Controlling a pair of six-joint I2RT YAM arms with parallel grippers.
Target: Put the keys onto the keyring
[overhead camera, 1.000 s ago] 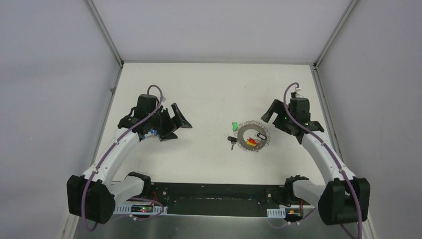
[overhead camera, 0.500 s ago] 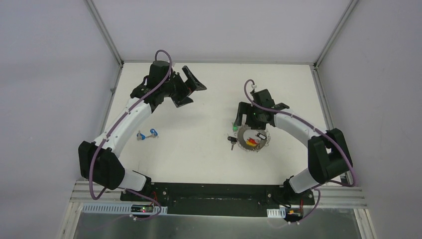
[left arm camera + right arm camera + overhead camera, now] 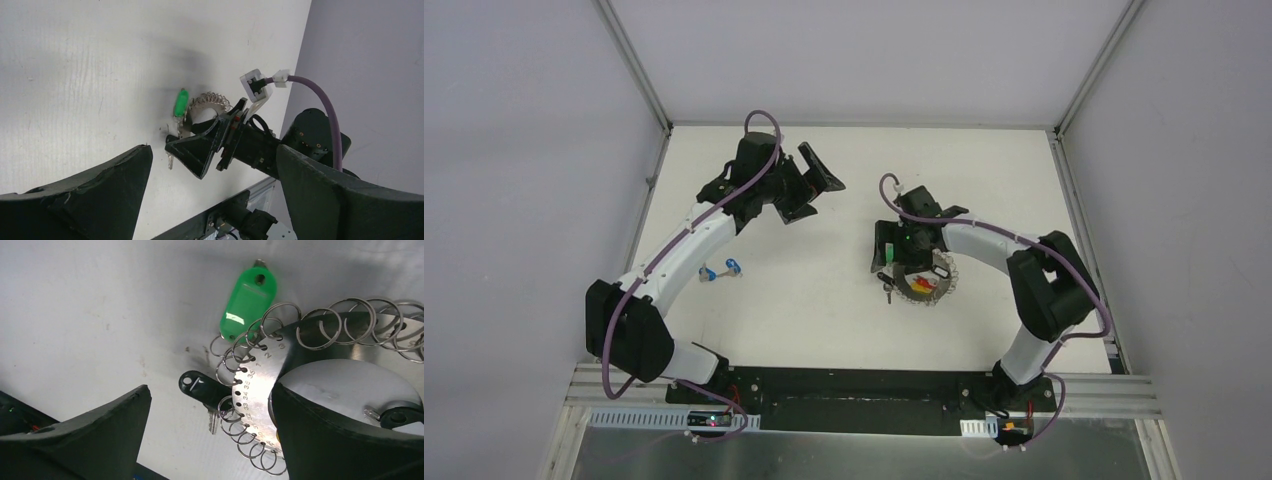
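The keyring [image 3: 257, 372] is a numbered metal disc edged with wire loops, lying flat on the table [image 3: 824, 290]. A green-tagged key [image 3: 248, 299] and a black-headed key [image 3: 201, 387] hang on loops at its left edge. My right gripper [image 3: 210, 390] hovers open over that edge, one finger above the disc, the other above bare table, the black key between them. Red and yellow keys [image 3: 922, 284] lie inside the ring. Two blue-headed keys [image 3: 722, 270] lie loose at the left. My left gripper [image 3: 819, 192] is open, raised at the back and holding nothing.
In the left wrist view the right gripper [image 3: 200, 150] covers part of the keyring [image 3: 210, 100], with the green key [image 3: 180, 102] beside it. Another black tag [image 3: 400, 416] lies inside the ring. Grey walls stand round the table [image 3: 75, 75] on three sides.
The right arm has swung left and down over the keyring's left edge. The left arm lifted to the back of the table, uncovering the blue keys, then edged right.
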